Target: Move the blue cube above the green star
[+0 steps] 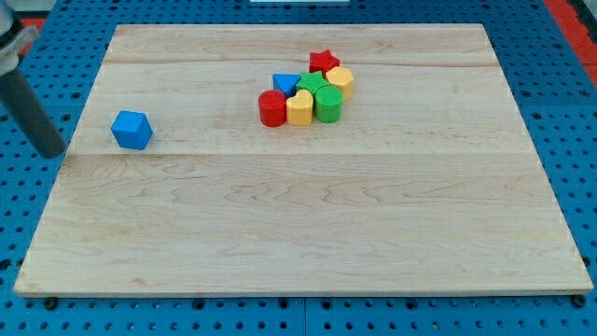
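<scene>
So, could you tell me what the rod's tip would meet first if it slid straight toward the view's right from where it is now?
Most likely the blue cube: my tip sits just off the wooden board's left edge, slightly lower in the view than the cube, so it might only clip its near corner; depth is unclear.

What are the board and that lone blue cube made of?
The board looks like pale wood with a matt finish: grain lines and plank seams show. The blue cube seems painted wood or plastic; its even, dull colour leaves that open.
</scene>
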You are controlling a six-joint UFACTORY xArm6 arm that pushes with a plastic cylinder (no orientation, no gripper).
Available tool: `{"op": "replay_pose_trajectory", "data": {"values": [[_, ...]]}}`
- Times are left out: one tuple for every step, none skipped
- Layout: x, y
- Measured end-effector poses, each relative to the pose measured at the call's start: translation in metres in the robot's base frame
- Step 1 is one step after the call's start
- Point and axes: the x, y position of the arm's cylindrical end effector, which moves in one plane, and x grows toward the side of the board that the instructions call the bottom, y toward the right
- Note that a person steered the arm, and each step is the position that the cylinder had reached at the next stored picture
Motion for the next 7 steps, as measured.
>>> {"op": "replay_pose_trajectory", "data": {"values": [[0.006,0.030],[-0.005,0.063],[-0.047,0.073],[-0.096,0.082],[-0.138,0.100],[-0.142,0.088],[-0.132,0.031]]}}
